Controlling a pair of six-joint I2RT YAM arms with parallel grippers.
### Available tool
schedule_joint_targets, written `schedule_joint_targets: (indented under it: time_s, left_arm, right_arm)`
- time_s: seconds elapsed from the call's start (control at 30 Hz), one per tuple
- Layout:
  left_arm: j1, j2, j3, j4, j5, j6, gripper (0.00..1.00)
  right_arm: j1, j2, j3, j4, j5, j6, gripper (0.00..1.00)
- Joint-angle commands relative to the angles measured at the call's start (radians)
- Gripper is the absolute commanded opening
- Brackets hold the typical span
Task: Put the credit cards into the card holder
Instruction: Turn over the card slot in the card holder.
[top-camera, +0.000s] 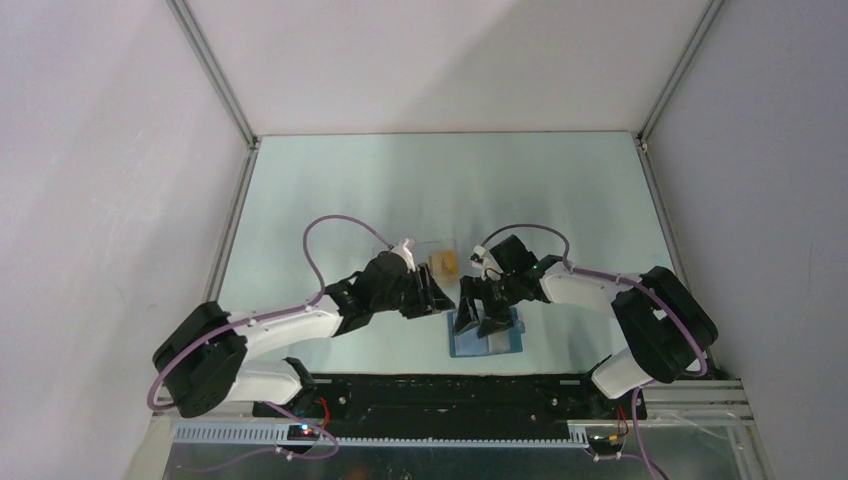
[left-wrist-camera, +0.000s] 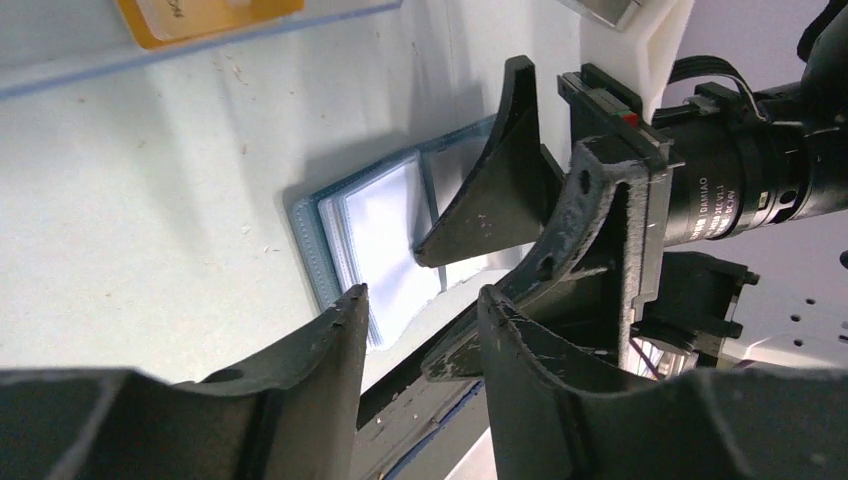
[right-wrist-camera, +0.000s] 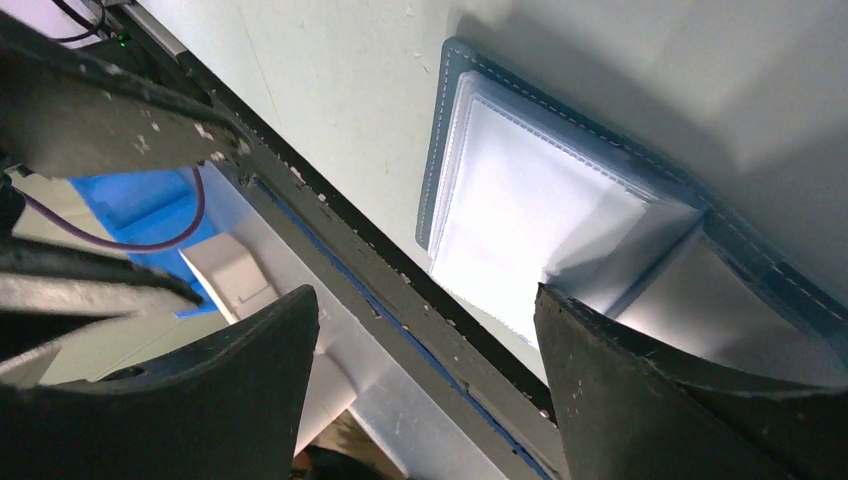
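Note:
The blue card holder lies open near the table's front edge, its pale panels facing up. An orange credit card rests behind it on a clear sheet. My right gripper hangs wide open over the holder's near left part, with nothing between its fingers. My left gripper is just left of the holder, open and empty, with the right gripper's fingers in front of it.
The clear plastic sheet under the orange card lies behind the left gripper. The black front rail runs right along the holder's near edge. White walls and metal posts enclose the table.

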Motion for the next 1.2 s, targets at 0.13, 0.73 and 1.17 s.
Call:
schedule_joint_targets:
  time_s: [0.13,0.73,1.17]
  left_arm:
    - [0.081,-0.139,-0.053,0.025,0.011,0.008,0.55]
    - [0.342,-0.132,0.130,-0.193,0.120,0.194,0.49]
    - [0.410,0.299,0.450,-0.320,0.202,0.283,0.43]
  right_arm:
    - [-0.044,-0.119,0.018,-0.042,0.041,-0.067,0.83]
    - [-0.156,-0.071,0.176,-0.115,0.029,-0.124,0.82]
    - [-0.209,0.309,0.560,-0.187,-0.003,-0.120,0.60]
